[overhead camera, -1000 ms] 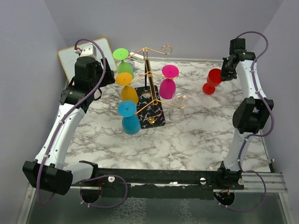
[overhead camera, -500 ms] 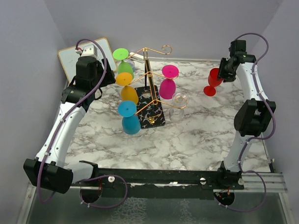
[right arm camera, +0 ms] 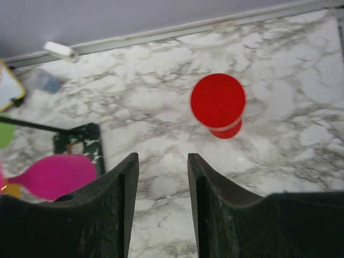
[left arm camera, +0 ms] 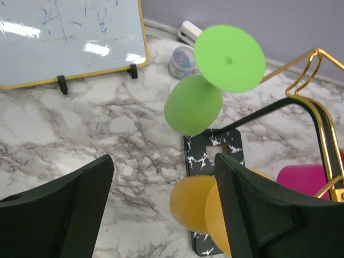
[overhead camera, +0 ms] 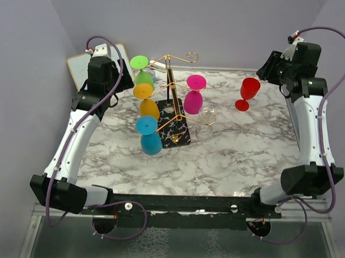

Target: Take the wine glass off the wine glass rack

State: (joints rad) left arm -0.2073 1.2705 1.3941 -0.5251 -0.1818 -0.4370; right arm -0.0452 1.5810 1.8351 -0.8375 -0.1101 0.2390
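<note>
While the red wine glass point(overhead camera: 248, 91) is standing upright on the marble table point(overhead camera: 217, 159), well apart from the gold rack point(overhead camera: 172, 100), we are holding our right gripper point(right arm camera: 161, 172) raised near it, fingers spread and carrying nothing. A green glass point(overhead camera: 144, 78), a pink glass point(overhead camera: 193, 101) and others are hanging upside down on the rack. Our left gripper point(left arm camera: 161, 177) is hovering by the green glass, fingers spread wide.

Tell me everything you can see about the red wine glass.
The red wine glass looks like opaque plastic: a cup, a short stem and a round foot. It stands upright on the marble table, far right, well apart from the rack. Only the table touches it; the right gripper hangs nearby, jaws open and empty.
</note>
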